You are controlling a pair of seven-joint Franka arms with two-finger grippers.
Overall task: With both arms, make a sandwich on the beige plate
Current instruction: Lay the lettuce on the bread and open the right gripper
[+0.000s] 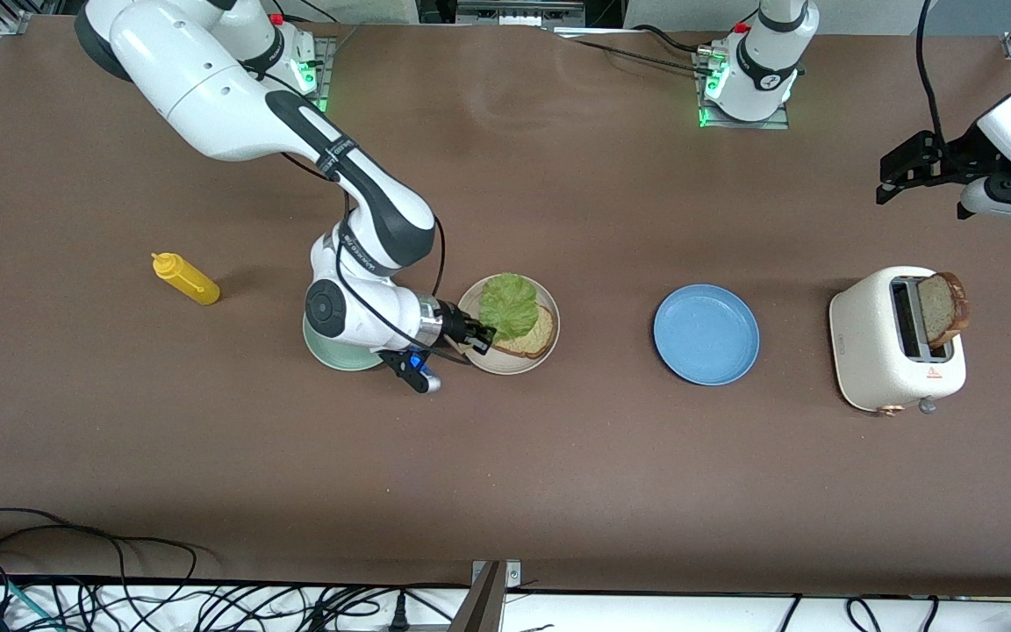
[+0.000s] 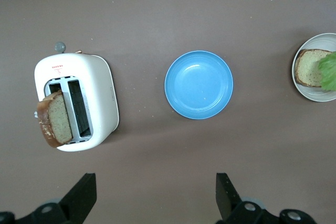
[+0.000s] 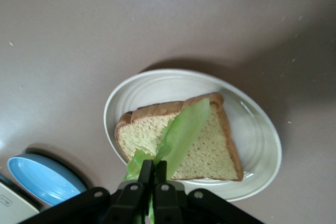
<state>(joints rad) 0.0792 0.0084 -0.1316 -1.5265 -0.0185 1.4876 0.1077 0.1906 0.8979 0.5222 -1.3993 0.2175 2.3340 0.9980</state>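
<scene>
Matte brown table (image 1: pixel 558 474), with the beige plate (image 1: pixel 475 303) as landmark. Toward the left arm's end stand a white toaster (image 1: pixel 874 351) with a crusted wholegrain slice (image 1: pixel 942 309) raised for picking, then a glossy blue plate (image 1: pixel 706 334). High up behind the toaster waits the left hand (image 2: pixel 155 195), fingers apart. The right hand (image 3: pixel 153 177), clamped together on a ruffled lettuce leaf (image 1: pixel 510 303), lays it over the porous bread slice (image 3: pixel 210 148) on the beige plate.

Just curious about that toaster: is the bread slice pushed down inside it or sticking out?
Sticking out. The bread slice stands in one slot of the toaster, most of it above the top, leaning outward; the other slot is empty.
</scene>
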